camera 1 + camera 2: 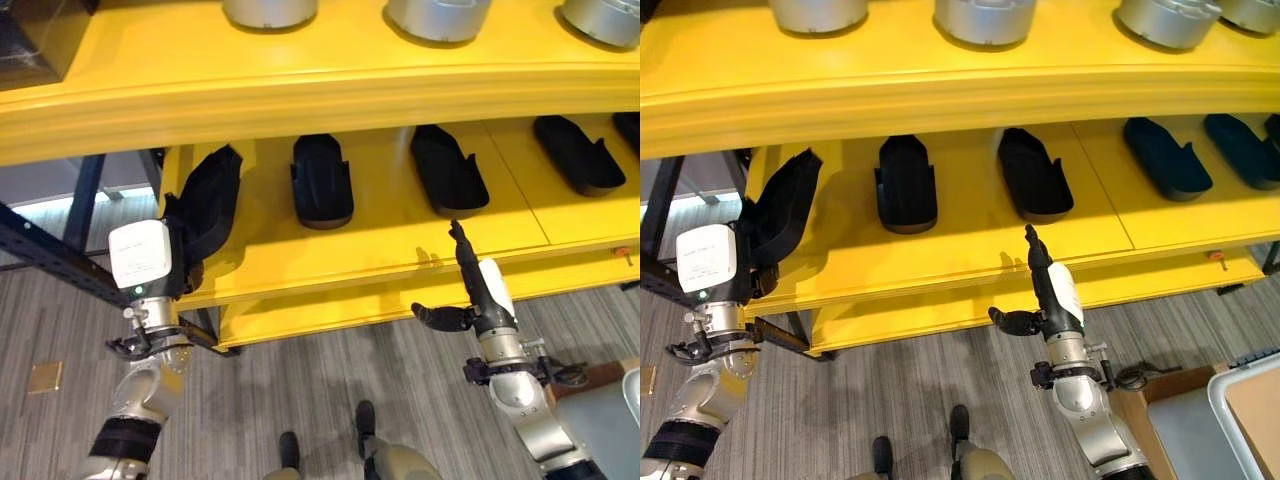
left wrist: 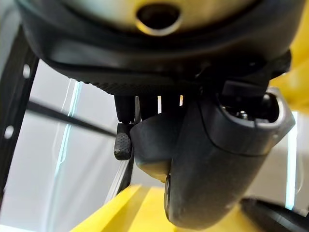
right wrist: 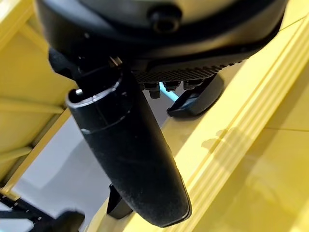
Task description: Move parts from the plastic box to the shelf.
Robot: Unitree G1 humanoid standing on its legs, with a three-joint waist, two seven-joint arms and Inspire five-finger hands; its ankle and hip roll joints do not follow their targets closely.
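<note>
yellow shelf [image 1: 400,230] | lower tier: black parts [image 1: 322,180] in a row | upper tier: silver cylinders [image 1: 438,15]

a workshop or factory store; a yellow steel shelf [image 1: 300,260] holds rows of black moulded parts [image 1: 322,180], silver metal cylinders [image 1: 438,15] at twelve o'clock; grey floor [image 1: 300,390] below

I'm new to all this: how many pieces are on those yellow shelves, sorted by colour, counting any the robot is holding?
Black parts lying on the lower shelf: 4
Held black part, gripped by the left hand: 1
Silver round parts on the upper shelf: 4
Total: 9, leaving out a dark sliver at the right edge that I cannot identify.
</note>
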